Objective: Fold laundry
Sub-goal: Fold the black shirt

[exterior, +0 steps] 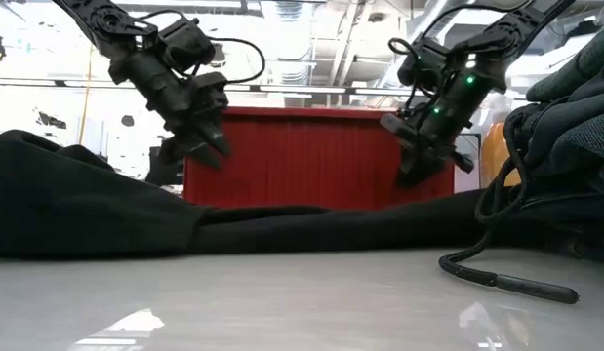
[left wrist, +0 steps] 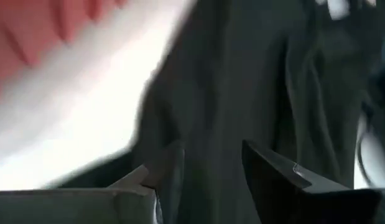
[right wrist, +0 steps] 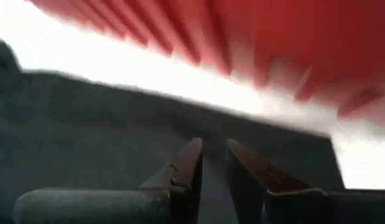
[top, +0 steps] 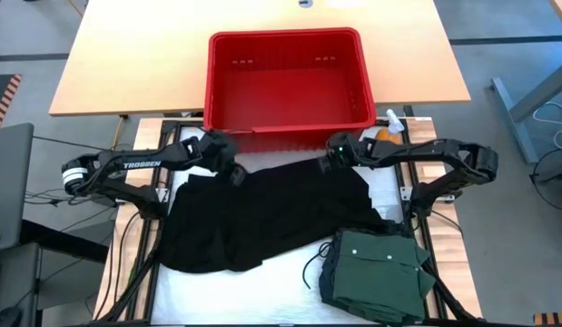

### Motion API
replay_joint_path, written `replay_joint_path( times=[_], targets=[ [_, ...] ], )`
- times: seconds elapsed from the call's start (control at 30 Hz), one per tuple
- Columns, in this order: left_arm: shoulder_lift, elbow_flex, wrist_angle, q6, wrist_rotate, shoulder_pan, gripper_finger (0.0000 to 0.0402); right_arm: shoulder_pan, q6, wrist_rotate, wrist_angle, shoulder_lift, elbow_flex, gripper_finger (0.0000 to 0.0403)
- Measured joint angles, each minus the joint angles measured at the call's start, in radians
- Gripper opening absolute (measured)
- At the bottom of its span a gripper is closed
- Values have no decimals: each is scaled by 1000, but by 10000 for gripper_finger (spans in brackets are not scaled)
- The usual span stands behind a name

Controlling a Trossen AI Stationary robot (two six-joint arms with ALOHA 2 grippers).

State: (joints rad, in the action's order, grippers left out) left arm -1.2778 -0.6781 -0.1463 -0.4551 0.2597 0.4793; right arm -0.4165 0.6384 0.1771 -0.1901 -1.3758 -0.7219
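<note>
While the folded green shirt (top: pixel 376 272) sits done at the table's near right corner, with a dark cord (exterior: pixel 502 278) trailing from that pile, the piece we still have to fold is the black garment (top: pixel 262 222). It lies spread flat across the middle of the table (top: pixel 262 295), its long axis running from the left edge to the right.

Both of our hands hang over its far edge, the one beside the red basket (top: pixel 290 82). Our left hand (top: pixel 228 168) is above the far left corner of the cloth and our right hand (top: pixel 328 162) above the far right corner, so each arm is nearest its own corner. We judge that the coming move is a drop onto that far hem and a pull toward the near edge.

Our left hand's fingers (left wrist: pixel 276 177) stand partly apart with cloth showing below them and nothing between. Our right hand's fingers (right wrist: pixel 186 165) are nearly together, and they look empty too.

Both wrist views are blurred, so we cannot tell whether either fingertip touches fabric. Beyond the basket's right corner, an orange spray bottle (top: pixel 392 127) is half hidden by the right arm.
</note>
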Motion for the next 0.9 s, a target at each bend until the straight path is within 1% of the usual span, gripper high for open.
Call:
replay_joint_path(
  times=[0.07, 0.23, 0.3, 0.37, 0.47, 0.53, 0.63, 0.73, 0.83, 0.9],
  targets=[
    [0, 0, -55, 29, 2, -23, 153, 11, -1, 9, -23, 0, 0, 99],
    [0, 0, -175, 74, -115, -65, 153, 16, 0, 30, -33, -4, 0, 113],
    [0, 0, -209, 86, -176, -77, 153, 19, -8, 30, -32, -12, 0, 125],
    [0, 0, -239, 122, -228, -88, 153, 38, -53, 28, -12, -21, 0, 141],
    [0, 0, -261, 195, -279, -105, 154, 78, -134, 31, 17, -26, 0, 167],
    [0, 0, -256, 234, -303, -117, 155, 85, -134, 31, 6, -33, -1, 182],
    [0, 0, -248, 266, -310, -129, 156, 71, -30, 58, -43, -52, -1, 199],
    [-25, 0, -247, 286, -317, -140, 156, 68, 87, 145, -124, -83, 0, 204],
    [-85, 0, -245, 283, -318, -144, 156, 87, 154, 246, -139, -118, 0, 204],
    [-135, 1, -246, 283, -319, -144, 156, 94, 175, 291, -130, -139, 0, 202]
  ],
)
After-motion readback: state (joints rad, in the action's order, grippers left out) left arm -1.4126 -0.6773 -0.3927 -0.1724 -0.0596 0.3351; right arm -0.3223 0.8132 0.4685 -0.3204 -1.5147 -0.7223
